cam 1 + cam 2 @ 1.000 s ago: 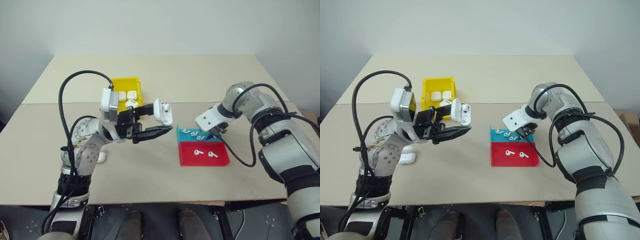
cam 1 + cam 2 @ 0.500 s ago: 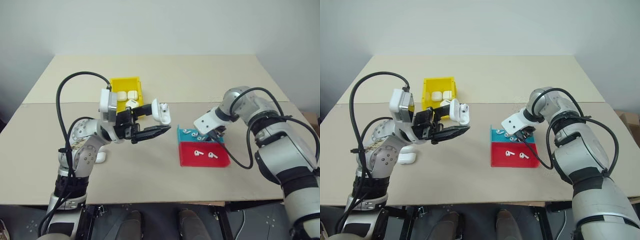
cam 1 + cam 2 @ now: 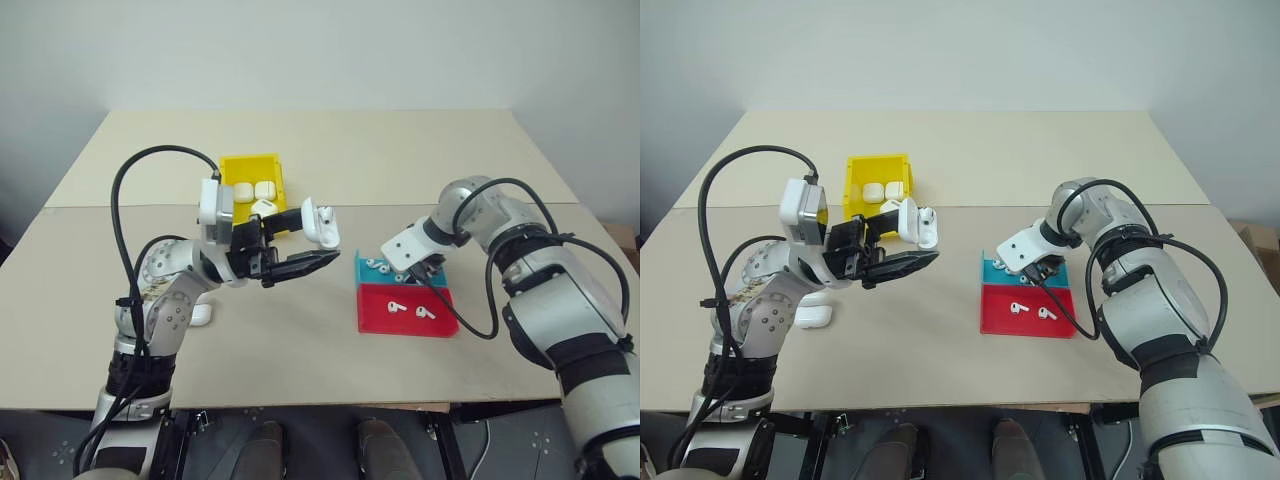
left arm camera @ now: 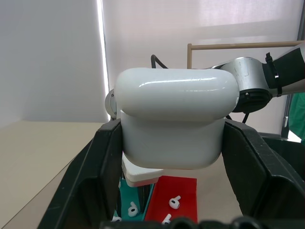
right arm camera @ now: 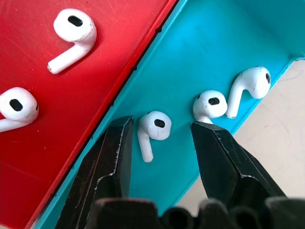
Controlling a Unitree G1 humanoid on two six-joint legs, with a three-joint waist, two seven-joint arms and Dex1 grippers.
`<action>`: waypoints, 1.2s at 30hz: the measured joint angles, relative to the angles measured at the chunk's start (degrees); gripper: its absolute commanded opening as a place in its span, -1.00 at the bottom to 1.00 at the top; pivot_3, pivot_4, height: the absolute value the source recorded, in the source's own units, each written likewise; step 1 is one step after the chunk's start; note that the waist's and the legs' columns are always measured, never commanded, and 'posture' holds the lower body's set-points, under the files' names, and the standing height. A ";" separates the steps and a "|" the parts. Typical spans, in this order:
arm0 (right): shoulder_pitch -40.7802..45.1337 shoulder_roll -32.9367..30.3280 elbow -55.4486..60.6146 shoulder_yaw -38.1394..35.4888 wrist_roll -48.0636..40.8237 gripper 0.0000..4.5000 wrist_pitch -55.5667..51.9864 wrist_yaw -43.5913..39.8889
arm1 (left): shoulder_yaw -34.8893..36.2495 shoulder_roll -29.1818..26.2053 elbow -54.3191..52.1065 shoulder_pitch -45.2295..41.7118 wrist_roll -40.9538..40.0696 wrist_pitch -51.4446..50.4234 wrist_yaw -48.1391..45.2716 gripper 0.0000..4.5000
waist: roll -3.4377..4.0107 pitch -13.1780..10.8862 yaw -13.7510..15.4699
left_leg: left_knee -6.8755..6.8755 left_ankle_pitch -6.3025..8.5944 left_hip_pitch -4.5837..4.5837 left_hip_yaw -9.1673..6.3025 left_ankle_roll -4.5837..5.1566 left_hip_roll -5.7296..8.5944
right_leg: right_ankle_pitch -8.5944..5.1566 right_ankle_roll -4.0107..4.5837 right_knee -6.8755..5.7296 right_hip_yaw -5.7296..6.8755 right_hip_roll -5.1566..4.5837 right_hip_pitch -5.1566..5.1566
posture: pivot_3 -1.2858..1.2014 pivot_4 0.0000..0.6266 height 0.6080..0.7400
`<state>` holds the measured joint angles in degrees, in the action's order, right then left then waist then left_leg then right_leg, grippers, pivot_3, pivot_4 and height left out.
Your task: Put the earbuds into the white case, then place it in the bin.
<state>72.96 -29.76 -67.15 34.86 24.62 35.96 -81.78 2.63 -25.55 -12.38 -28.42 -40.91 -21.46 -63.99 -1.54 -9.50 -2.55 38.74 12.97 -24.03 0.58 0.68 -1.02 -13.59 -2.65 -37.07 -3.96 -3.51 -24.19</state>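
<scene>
My left gripper [image 3: 298, 246] is shut on the white case [image 3: 320, 224], holding it up above the table left of the tray. The case's lid stands open, and its rounded body sits between the two black fingers [image 4: 102, 171]. My right gripper [image 5: 161, 125] points down into the blue half of the tray [image 3: 372, 262]. It is open, with one earbud [image 5: 153, 128] lying between its fingers, apart from both. Two more earbuds [image 5: 209, 105] lie close by on the blue, and two earbuds [image 3: 396, 306] on the red half. The yellow bin [image 3: 250, 160] stands at the back left.
Several white cases [image 3: 264, 188] lie inside the bin. Another white case [image 3: 815, 317] rests on the table beside my left arm. The blue-and-red tray's red part [image 3: 440, 325] is low and flat. A seam crosses the tan table [image 3: 330, 370].
</scene>
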 measured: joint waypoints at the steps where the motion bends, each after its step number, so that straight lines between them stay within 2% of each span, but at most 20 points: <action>1: -0.03 0.00 0.00 -0.01 0.01 0.04 0.00 0.05 | 0.00 0.00 -0.20 0.00 0.00 0.00 0.01 0.24 | 0.00 0.00 -0.01 | 0.00 0.00 0.00 0.00 0.00 0.00 | 0.00 0.00 0.00 0.00 0.00 0.00 | 0.03 -0.52 1.00; 21: -2.31 -0.34 1.31 -3.56 -0.03 0.04 -0.12 0.35 | -0.07 -0.03 -0.34 0.00 0.03 -0.04 0.24 0.24 | 0.01 0.01 -0.09 | -0.07 0.00 0.32 0.01 0.00 -0.02 | -0.01 0.01 0.01 0.00 0.02 0.28 | 0.03 -0.52 1.00; 24: -2.70 -0.33 1.43 -3.92 -0.02 -0.25 -0.12 0.23 | -0.07 -0.08 -0.34 0.00 0.03 -0.05 0.24 0.24 | 0.01 0.02 -0.14 | -0.08 0.00 0.33 0.01 0.00 -0.02 | -0.01 0.02 0.01 0.00 0.03 0.29 | 0.03 -0.52 1.00; 27: -3.47 -0.08 1.93 -4.21 -0.31 -0.67 -0.12 0.14 | -0.07 -0.19 -0.33 0.00 0.03 -0.07 0.23 0.24 | 0.01 0.01 -0.28 | -0.09 0.01 0.68 0.01 0.00 -0.02 | -0.01 0.02 0.06 -0.01 0.03 0.65 | 0.03 -0.52 1.00; 30: -3.91 0.00 2.03 -4.18 -0.15 -0.71 -0.14 0.34 | -0.07 -0.30 -0.33 -0.01 0.03 -0.07 0.21 0.24 | 0.01 0.01 -0.24 | -0.25 0.01 1.27 0.01 -0.01 -0.01 | -0.03 0.04 0.26 0.01 0.03 1.26 | 0.03 -0.52 1.00; 36: -3.98 0.00 2.55 -4.22 -0.08 -0.71 -0.73 0.86 | -0.10 -0.41 -0.32 -0.01 0.04 -0.07 0.19 0.24 | 0.01 0.01 -0.26 | -0.33 0.01 1.31 0.01 -0.01 -0.02 | -0.04 0.05 0.28 0.00 0.03 1.25 | 0.03 -0.52 1.00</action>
<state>68.98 -29.76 -64.59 30.64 24.54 35.22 -80.92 2.54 -25.96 -12.70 -28.43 -40.87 -21.53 -63.80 -1.53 -9.48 -2.82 38.41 12.98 -22.72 0.59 0.67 -1.03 -13.63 -2.61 -36.79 -3.96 -3.48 -22.93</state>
